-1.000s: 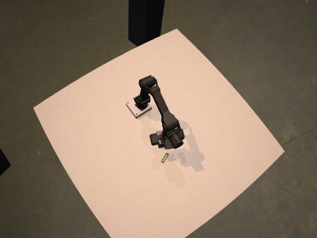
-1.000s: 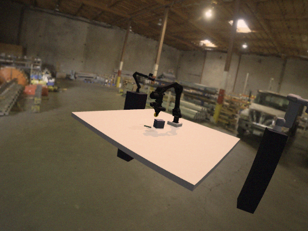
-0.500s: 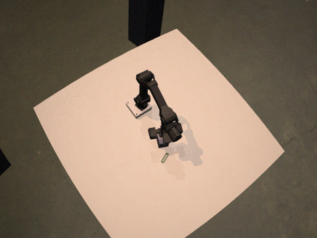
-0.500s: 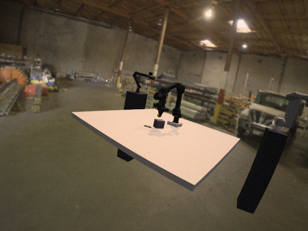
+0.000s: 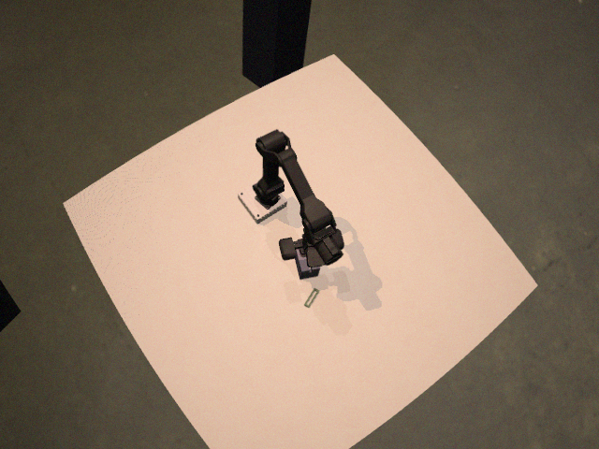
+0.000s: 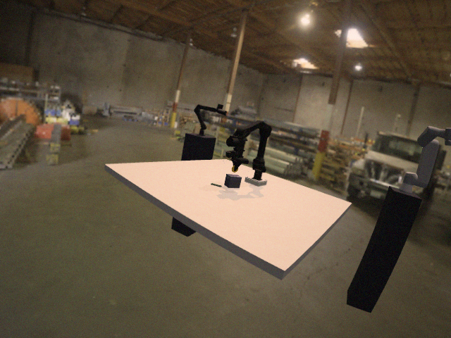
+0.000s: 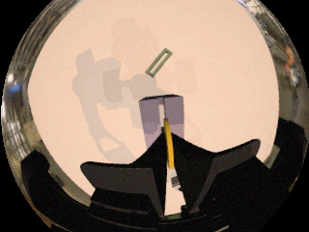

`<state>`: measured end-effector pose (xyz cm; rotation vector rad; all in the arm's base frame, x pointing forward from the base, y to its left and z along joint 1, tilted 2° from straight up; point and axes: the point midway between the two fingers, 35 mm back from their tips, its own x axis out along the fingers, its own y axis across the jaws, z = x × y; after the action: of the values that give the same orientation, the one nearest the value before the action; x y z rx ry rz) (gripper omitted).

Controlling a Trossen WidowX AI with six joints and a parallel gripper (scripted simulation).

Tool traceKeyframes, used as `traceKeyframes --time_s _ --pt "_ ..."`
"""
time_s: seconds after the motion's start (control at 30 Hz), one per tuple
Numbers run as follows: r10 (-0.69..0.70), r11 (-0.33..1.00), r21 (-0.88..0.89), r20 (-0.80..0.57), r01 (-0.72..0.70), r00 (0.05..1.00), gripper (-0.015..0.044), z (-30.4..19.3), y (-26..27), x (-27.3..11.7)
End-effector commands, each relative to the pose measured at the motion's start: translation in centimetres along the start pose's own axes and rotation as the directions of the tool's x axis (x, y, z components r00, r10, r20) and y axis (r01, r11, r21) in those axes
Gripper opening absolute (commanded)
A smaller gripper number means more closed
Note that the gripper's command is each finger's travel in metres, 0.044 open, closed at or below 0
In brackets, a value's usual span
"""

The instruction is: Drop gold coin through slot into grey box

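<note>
Reading across the exterior view from the left: the first thing you hit on the pale pink tabletop [image 6: 254,225] is the dark-green holder [image 6: 215,184], lying flat with nothing standing in it. Just to its right sits the grey box [image 6: 232,180], apart from the holder. Directly above the box you've got your hand [image 6: 235,167], pointing down and pinched tight on the gold coin [image 6: 234,168]. The coin hangs in the air over the lid, not touching it. Further right is the arm's white base plate [image 6: 255,180], near the box but clear of it.

The wrist view is where you get the useful detail. The coin [image 7: 169,143] shows edge-on as a thin yellow line running up between the two dark fingers, which squeeze it from both sides. Beyond its tip you can see the box [image 7: 161,118] with a pale slot line [image 7: 162,115] down the middle of its lid. The coin's edge runs roughly the same way as that line and sits just to its right. I can't tell from this angle whether they truly line up. Straight up from the box is the holder [image 7: 158,62], a little open green rectangle lying at a slant.

From the top view the hand [image 5: 306,255] covers most of the box [image 5: 308,269]. The holder [image 5: 311,296] lies near it, toward the tabletop's [image 5: 193,270] near edge.
</note>
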<state>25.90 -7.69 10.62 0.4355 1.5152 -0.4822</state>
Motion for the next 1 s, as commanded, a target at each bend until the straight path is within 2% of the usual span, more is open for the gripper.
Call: traceKeyframes --time_s 0.0,0.97 --pt "0.001 1.0 0.001 0.003 -0.001 1.0 0.0 0.0 0.04 -0.08" --pt "0.001 1.0 0.007 0.003 -0.001 1.0 0.0 -0.36 0.07 0.21"
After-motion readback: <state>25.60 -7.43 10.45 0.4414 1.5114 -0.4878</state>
